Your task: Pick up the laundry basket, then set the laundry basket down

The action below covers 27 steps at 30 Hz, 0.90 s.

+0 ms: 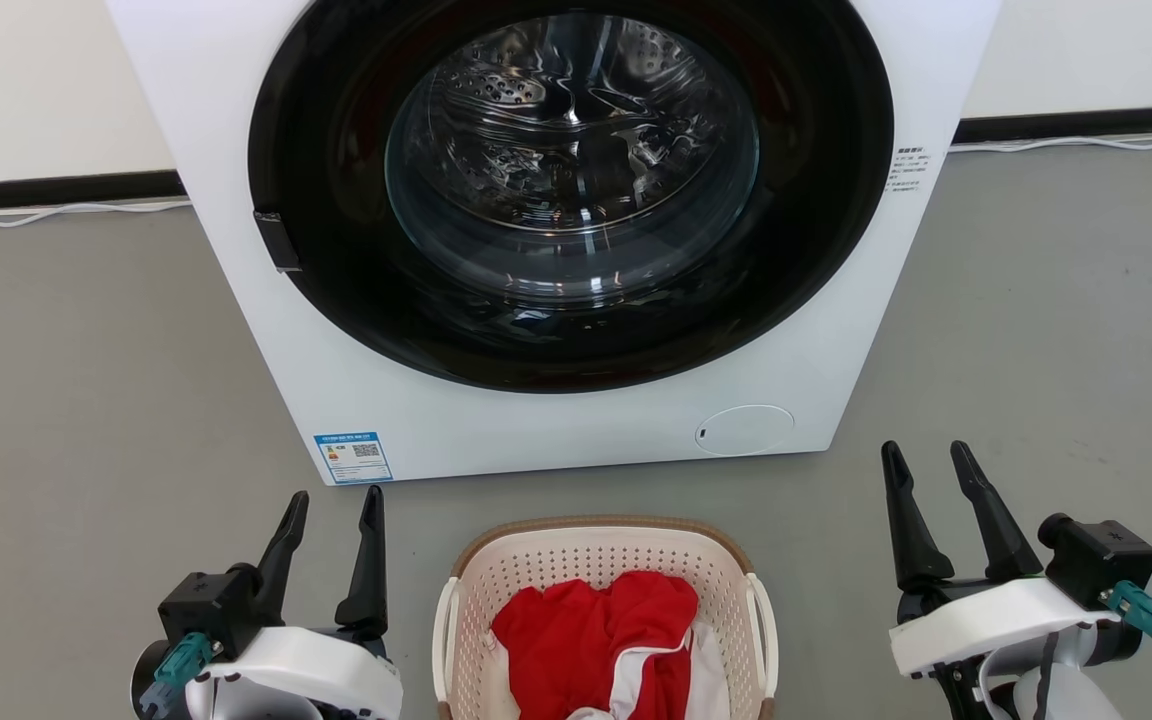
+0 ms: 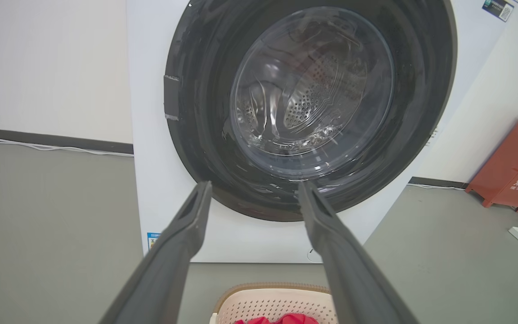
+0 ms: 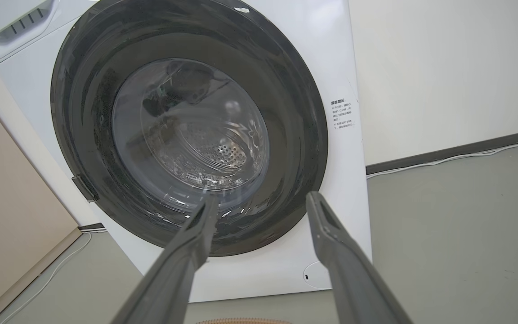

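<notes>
The laundry basket (image 1: 586,560) is cream with perforated walls, a brown rim and white side handles. It stands on the grey floor at the bottom centre of the head view, with red and white clothes (image 1: 606,630) inside. My left gripper (image 1: 336,495) is to its left, open and empty, apart from the basket. My right gripper (image 1: 926,448) is to its right, also open and empty. The left wrist view shows the left gripper (image 2: 254,184) with the basket (image 2: 263,306) low between its fingers. In the right wrist view the right gripper (image 3: 263,198) is open above a sliver of the basket's brown rim (image 3: 236,321).
A white front-loading washing machine (image 1: 556,430) with its round dark door (image 1: 576,180) shut stands just beyond the basket. A white cable (image 1: 56,212) runs along the baseboard. A red box (image 2: 511,166) stands by the wall and a beige panel (image 3: 11,202) rises beside the machine.
</notes>
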Tool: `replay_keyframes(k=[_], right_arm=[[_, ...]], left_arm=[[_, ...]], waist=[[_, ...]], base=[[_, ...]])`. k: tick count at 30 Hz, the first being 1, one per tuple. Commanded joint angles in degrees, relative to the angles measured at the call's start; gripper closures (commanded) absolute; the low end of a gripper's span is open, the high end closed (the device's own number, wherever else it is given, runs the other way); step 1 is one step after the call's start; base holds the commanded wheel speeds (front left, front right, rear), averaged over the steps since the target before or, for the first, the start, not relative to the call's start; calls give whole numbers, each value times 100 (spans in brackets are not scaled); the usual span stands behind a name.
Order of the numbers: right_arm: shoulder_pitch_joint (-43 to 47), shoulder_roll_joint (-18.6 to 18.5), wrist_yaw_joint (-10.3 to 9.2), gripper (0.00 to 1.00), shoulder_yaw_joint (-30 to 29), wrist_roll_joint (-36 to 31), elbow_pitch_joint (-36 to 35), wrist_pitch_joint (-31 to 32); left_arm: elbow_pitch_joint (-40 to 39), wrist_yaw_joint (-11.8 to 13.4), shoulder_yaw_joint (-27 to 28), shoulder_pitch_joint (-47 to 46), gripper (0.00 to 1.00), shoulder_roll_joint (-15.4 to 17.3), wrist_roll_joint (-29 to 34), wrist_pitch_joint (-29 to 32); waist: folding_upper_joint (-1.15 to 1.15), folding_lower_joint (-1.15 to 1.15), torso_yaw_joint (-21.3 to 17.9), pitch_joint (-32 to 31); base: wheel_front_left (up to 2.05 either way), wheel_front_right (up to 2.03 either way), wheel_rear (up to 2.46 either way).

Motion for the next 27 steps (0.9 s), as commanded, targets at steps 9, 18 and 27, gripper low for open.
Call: replay_keyframes(k=[9, 18, 27], right_arm=[[140, 44, -5, 100, 41, 88, 227, 39], [152, 63, -2, 100, -35, 604, 168, 190], [149, 82, 1, 100, -106, 1120, 117, 337]], left_arm=[[271, -27, 7, 113, 100, -40, -157, 33], [242, -52, 78, 93, 100, -33, -698, 187], [213, -77, 147, 64, 100, -27, -1238, 333]], waist=[[0, 0, -5, 4], [0, 2, 16, -12], [0, 0, 36, -15]], base=[[0, 0, 0], [0, 0, 0], [0, 0, 0]])
